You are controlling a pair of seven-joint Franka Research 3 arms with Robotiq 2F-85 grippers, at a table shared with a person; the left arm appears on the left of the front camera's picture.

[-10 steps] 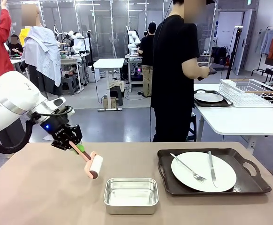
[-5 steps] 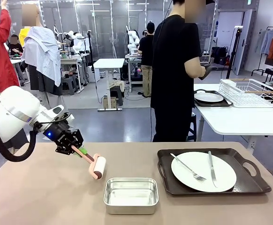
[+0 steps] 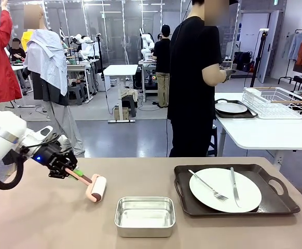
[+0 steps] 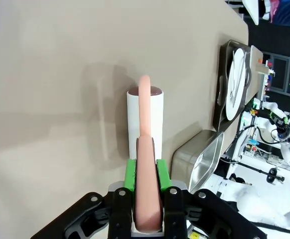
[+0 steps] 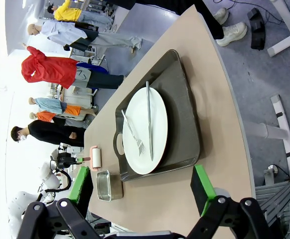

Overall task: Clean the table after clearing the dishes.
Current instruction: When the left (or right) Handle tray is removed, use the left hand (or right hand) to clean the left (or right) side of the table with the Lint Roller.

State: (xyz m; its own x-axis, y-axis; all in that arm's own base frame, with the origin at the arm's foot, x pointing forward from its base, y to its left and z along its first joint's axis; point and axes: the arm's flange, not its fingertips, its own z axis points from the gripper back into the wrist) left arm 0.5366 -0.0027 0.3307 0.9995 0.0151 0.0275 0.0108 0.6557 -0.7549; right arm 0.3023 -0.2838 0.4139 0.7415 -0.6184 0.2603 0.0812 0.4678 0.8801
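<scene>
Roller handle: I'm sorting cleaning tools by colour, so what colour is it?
Pink, on a white roll. The handle shows best in the left wrist view.

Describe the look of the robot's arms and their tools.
The left arm is white and rounded, with a black cable looping below it and a small blue light near the wrist. The left tool and right tool are black, with two fingers carrying bright green pads.

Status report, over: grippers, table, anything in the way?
Left gripper shut on roller; right gripper open, empty. Roller low at left of table. Tray with plate, fork, knife not cleared; steel pan mid-table.
</scene>
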